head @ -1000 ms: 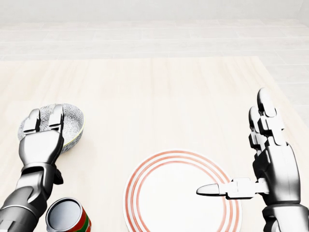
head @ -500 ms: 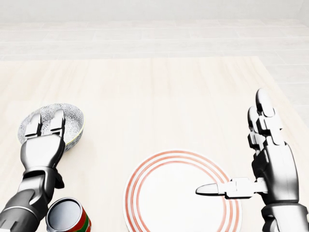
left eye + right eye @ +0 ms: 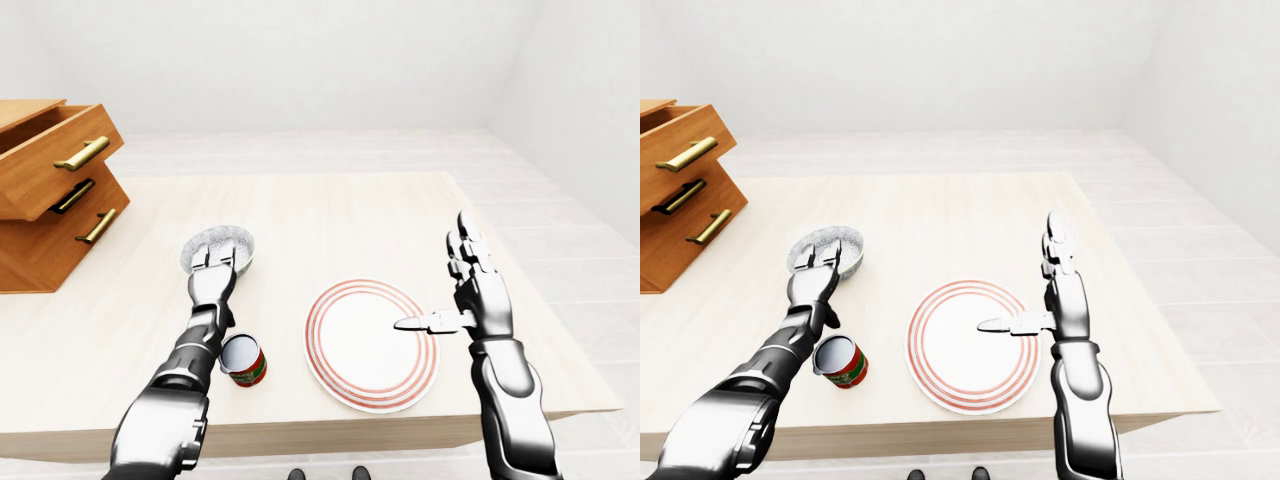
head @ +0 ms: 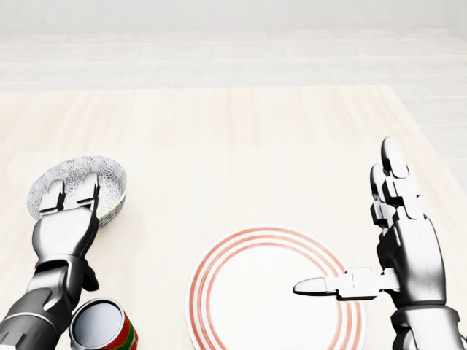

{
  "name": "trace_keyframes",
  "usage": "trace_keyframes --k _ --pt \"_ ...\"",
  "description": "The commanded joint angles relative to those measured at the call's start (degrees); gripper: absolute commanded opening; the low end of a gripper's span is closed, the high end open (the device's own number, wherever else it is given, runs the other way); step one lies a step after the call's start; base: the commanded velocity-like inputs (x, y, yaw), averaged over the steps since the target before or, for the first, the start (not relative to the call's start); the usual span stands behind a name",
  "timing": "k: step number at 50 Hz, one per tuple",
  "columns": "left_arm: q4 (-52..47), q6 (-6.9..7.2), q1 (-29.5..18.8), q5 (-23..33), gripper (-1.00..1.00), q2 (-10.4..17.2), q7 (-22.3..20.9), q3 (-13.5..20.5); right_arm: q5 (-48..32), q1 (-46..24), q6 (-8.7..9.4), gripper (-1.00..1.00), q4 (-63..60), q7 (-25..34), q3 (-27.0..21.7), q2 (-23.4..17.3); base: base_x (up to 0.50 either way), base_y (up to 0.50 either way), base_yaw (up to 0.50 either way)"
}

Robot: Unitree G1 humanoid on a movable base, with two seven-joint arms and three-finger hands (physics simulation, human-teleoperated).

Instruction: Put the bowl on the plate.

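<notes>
A small patterned grey-white bowl (image 4: 82, 176) stands on the table at the left of the head view. My left hand (image 4: 69, 195) lies over its near rim with fingers straight, open, not closed round it. The white plate (image 4: 271, 292) with red rings lies flat at the bottom centre. Over the plate's right edge my right hand (image 4: 365, 240) stands open, fingers up and thumb pointing left above the plate.
A red and green tin can (image 4: 102, 326) stands open-topped just right of my left forearm, left of the plate. A wooden drawer unit (image 3: 50, 190) with brass handles sits at the table's left. The table edge (image 3: 500, 240) runs to the right of my right hand.
My left hand has slid back toward the bottom of the view, uncovering more of the bowl. My right hand has shifted slightly left. Bowl and plate have not moved.
</notes>
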Motion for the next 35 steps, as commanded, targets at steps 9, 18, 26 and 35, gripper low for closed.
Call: trace_keyframes --k 9,18,26,35 --pt "1.2 0.95 0.2 -0.2 1.0 0.0 -1.4 -0.3 0.0 -0.2 0.0 1.0 1.5 0.0 0.2 -0.1 0.0 0.0 0.0" --pt "1.0 0.78 0.1 -0.5 1.0 0.2 -1.9 -0.2 -0.1 -0.3 0.0 1.0 1.7 -0.1 0.3 -0.1 0.0 0.0 0.0" --pt "1.0 0.7 0.3 -0.4 0.76 0.2 -1.8 -0.3 -0.1 -0.3 0.0 1.0 1.6 -0.1 0.4 -0.1 0.0 0.0 0.0" --pt "0.9 0.79 0.4 -0.4 0.51 0.2 -1.6 -0.3 0.0 -0.4 0.0 1.0 2.1 -0.2 0.3 -0.1 0.0 0.0 0.0"
